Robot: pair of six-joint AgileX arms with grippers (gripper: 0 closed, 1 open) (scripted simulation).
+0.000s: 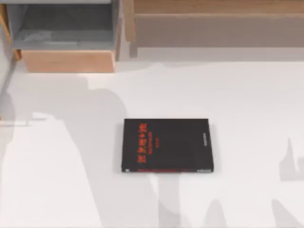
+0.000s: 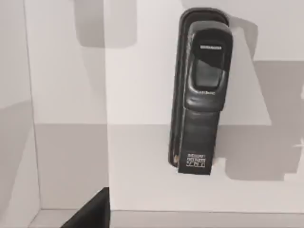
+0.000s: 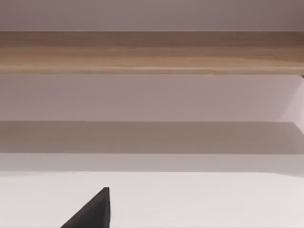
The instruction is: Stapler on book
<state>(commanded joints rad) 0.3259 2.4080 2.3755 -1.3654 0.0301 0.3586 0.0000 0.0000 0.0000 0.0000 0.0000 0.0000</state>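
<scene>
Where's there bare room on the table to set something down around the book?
Bare white table lies on every side of the book: widest toward the top view's right and left, and between the book and the wooden shelf units. The back edge is crowded by those units.

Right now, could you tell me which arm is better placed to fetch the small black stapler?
Probably the left: its wrist view looks straight at the black stapler on a white surface, while the right wrist view faces a wooden shelf edge.

Black stapler [image 2: 198, 95]; flat black book [image 1: 167, 145]
</scene>
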